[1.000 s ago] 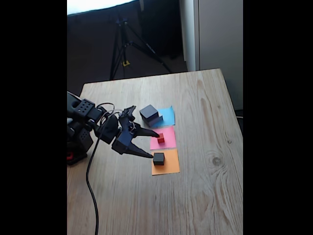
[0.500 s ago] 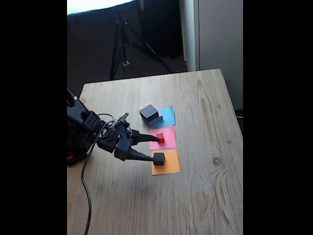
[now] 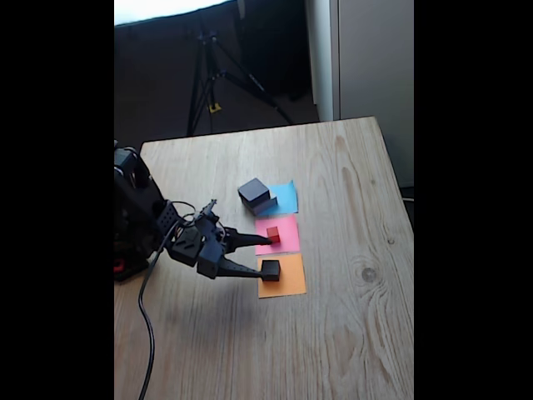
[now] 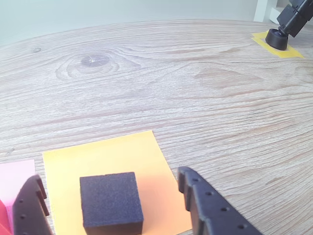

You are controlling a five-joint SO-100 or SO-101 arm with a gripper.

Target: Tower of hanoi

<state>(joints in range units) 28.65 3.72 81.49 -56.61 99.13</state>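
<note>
Reaching for the medium black cube [image 4: 111,201] looks like the step in hand: the tool [image 4: 115,208] is spread wide with one finger on each side of it, neither touching. The cube sits on the orange paper square [image 3: 282,278] on the tabletop [image 3: 350,317]. The tiny red cube [image 3: 273,234] rests on the pink square [image 3: 283,228], and the large grey block [image 3: 268,202] sits on the blue square [image 3: 286,197]. Next, I judge, the tool must advance slightly and close squarely on the cube.
</note>
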